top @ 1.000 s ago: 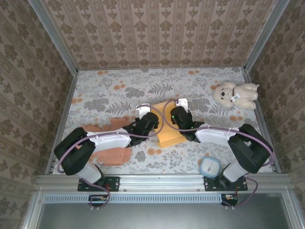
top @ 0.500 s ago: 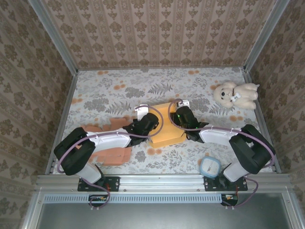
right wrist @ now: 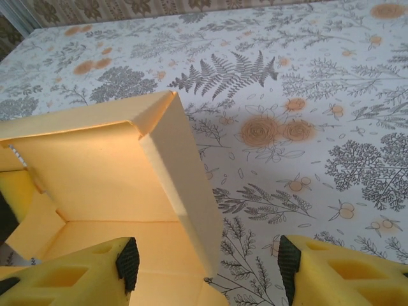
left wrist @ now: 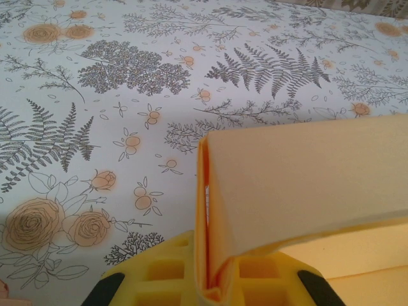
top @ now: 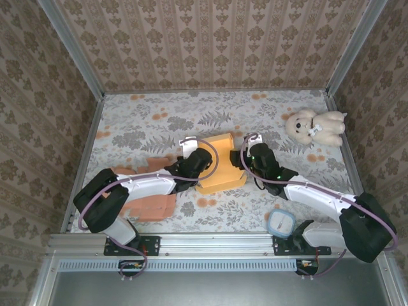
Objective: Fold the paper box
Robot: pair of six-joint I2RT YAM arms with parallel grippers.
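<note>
Nearest the arm bases, a round blue-rimmed dish [top: 281, 223] sat on the flowered table [top: 159, 121] by the right arm. A brown sheet of paper [top: 155, 208] lay by the left arm. Further in, at the table's middle, stood the yellow paper box [top: 220, 169], partly folded with its walls raised. The left gripper [left wrist: 213, 284] pinched a folded wall on the box's left side tight between its fingers. The right gripper [right wrist: 207, 268] was spread wide, one finger on either side of the box's right wall and clear of it. A teddy bear [top: 315, 126] lay at the far right, well apart.
</note>
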